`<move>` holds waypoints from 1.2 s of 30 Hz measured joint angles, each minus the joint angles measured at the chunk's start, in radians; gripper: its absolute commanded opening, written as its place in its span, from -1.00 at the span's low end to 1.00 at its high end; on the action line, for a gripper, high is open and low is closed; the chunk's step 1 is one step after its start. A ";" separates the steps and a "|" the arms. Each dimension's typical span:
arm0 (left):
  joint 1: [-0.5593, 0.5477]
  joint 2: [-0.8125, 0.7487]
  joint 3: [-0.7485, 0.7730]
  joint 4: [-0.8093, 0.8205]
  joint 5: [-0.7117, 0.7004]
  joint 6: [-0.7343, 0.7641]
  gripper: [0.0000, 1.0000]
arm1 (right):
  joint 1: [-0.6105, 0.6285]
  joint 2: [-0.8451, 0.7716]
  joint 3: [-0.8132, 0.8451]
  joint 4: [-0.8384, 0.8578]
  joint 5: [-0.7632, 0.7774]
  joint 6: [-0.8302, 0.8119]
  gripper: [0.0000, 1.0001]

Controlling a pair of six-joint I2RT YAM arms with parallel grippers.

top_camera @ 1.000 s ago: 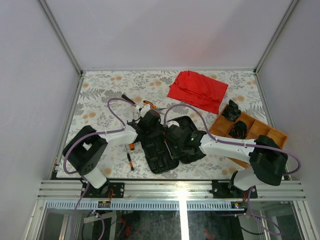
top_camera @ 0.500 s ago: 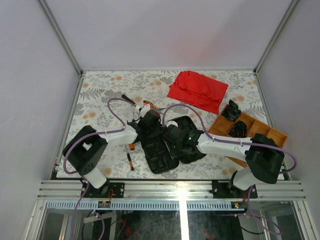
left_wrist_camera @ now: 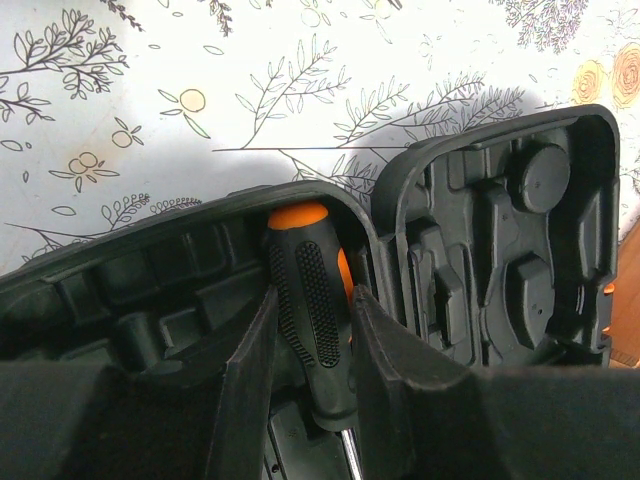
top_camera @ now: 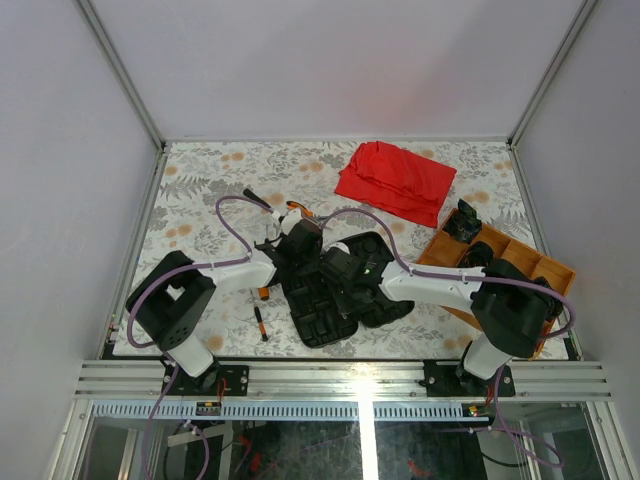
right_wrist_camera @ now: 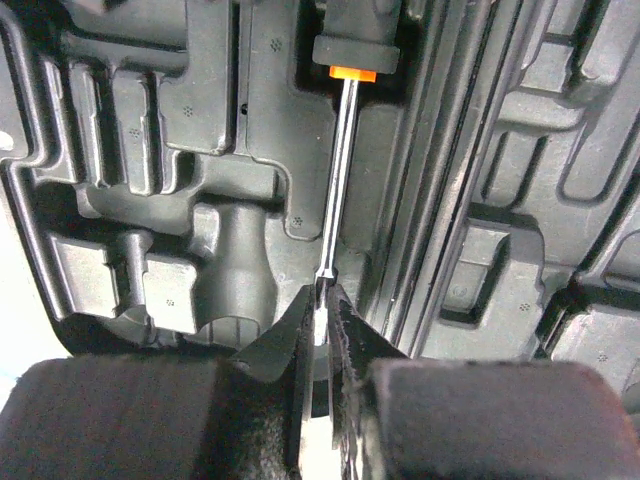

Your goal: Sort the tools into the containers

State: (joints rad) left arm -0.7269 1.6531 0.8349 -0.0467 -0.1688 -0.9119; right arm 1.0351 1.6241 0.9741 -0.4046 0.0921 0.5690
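The screwdriver (left_wrist_camera: 312, 310) I'm working with is over the left half of the open black case (top_camera: 320, 320). Its black-and-orange handle points to the far end, and the orange cap sits just under that half's rim. On my left wrist feed, the left tool (left_wrist_camera: 313, 295) is clenched on the handle, one finger pressed against each side of the textured grip. On the right wrist feed, the bare steel shaft runs straight down along a moulded channel. The right tool (right_wrist_camera: 320, 300) is pinched on the tip of that shaft, with its fingertips almost meeting around the metal. So both arms have the same screwdriver, one at each end. I cannot tell whether it is fully seated in its slot or hanging just above it.

From overhead, the case lies opened flat near the middle of the floral tabletop (top_camera: 200, 190), and the two arms meet over it. A second small screwdriver (top_camera: 260, 323) lies loose on the tabletop just left of the case, toward the near edge. Beyond the left arm there is a black-handled driver (top_camera: 256, 199), and near it the orange-handled pliers (top_camera: 297, 209), partly hidden by the wrist. A crumpled red cloth (top_camera: 395, 182) lies farther back on the right. A wooden tray (top_camera: 540, 268) holding dark items sits at the right edge, partly covered by the right arm.
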 measured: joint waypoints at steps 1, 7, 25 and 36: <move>0.000 0.001 0.001 -0.001 -0.002 0.000 -1.00 | 0.000 0.014 0.016 -0.018 0.001 0.001 -1.00; -0.015 0.021 0.034 -0.034 -0.023 0.012 -1.00 | 0.000 0.095 0.103 -0.112 0.003 0.006 -1.00; -0.025 0.048 0.042 -0.029 -0.027 0.052 -1.00 | -0.005 0.143 0.092 -0.102 0.021 0.107 -1.00; -0.036 0.037 0.029 0.018 -0.049 0.065 -1.00 | -0.010 0.089 0.027 -0.017 0.010 0.101 -0.99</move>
State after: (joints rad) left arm -0.7631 1.6905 0.8639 -0.0284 -0.2176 -0.8467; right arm 1.0248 1.7134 1.0012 -0.4213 0.1024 0.6697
